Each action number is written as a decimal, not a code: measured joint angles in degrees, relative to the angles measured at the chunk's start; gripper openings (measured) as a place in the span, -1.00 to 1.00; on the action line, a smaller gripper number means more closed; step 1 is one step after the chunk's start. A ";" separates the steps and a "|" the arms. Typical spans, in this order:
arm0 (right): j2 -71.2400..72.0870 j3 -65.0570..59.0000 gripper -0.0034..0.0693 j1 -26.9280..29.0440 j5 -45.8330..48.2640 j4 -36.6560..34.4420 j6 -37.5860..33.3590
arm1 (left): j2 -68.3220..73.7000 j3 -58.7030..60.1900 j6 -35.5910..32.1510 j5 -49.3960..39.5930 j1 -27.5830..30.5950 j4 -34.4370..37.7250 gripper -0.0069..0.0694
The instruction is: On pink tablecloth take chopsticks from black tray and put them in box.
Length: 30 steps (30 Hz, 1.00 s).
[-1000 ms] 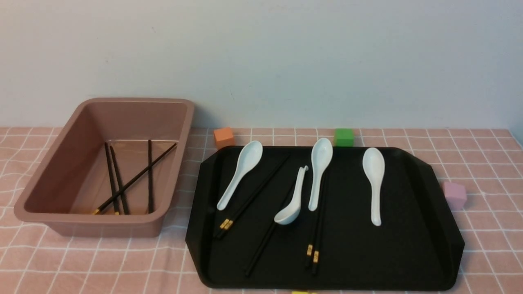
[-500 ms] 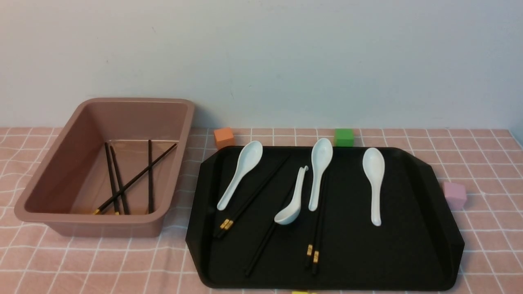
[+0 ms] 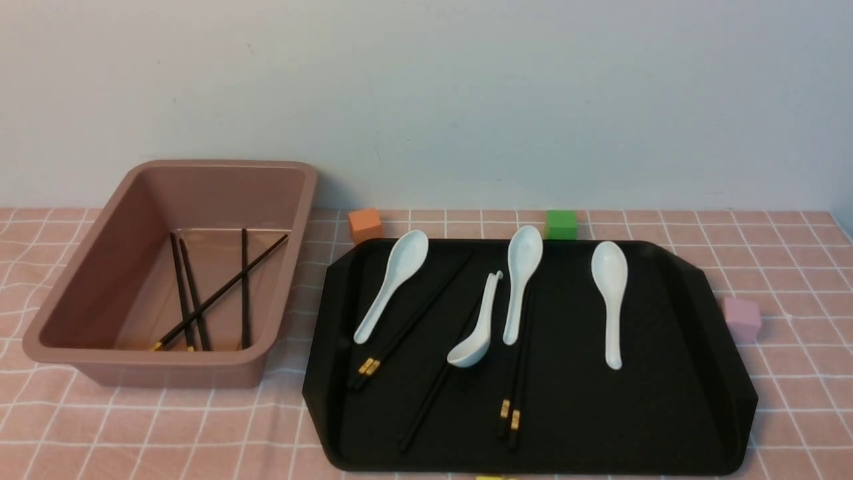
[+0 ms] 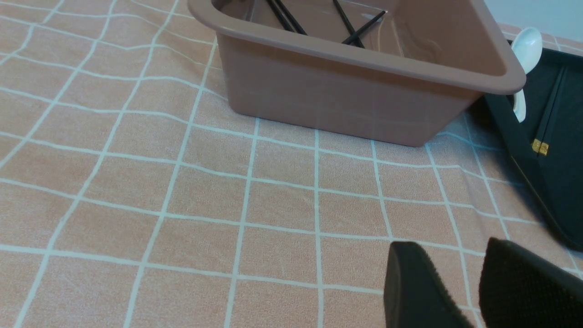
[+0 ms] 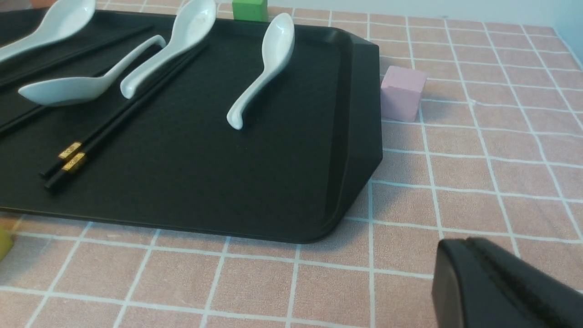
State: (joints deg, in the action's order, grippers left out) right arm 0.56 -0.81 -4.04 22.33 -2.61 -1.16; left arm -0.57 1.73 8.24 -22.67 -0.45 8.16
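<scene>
The black tray lies right of centre on the pink tablecloth. On it are a pair of black chopsticks at the left, a single one, and a pair partly under a spoon. The box at the left holds several chopsticks. Neither gripper shows in the front view. My left gripper is open and empty over the cloth near the box. My right gripper is shut and empty over the cloth beside the tray.
Several white spoons lie on the tray among the chopsticks. An orange cube and a green cube stand behind the tray, a pale pink cube at its right, a yellow one at the front edge.
</scene>
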 joint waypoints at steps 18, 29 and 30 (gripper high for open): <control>0.00 0.00 -0.87 0.00 0.00 0.00 0.00 | 0.00 0.00 0.00 0.00 0.00 0.00 -0.19; 0.00 0.00 -0.83 0.00 0.00 0.00 0.00 | 0.00 0.00 0.00 0.00 0.00 0.00 -0.19; 0.00 0.00 -0.83 0.00 0.00 0.00 0.00 | 0.00 0.00 0.00 0.00 0.00 0.00 -0.19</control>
State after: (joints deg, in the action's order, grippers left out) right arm 0.56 -0.81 -4.04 22.33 -2.61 -1.16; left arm -0.57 1.73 8.24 -22.67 -0.45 8.16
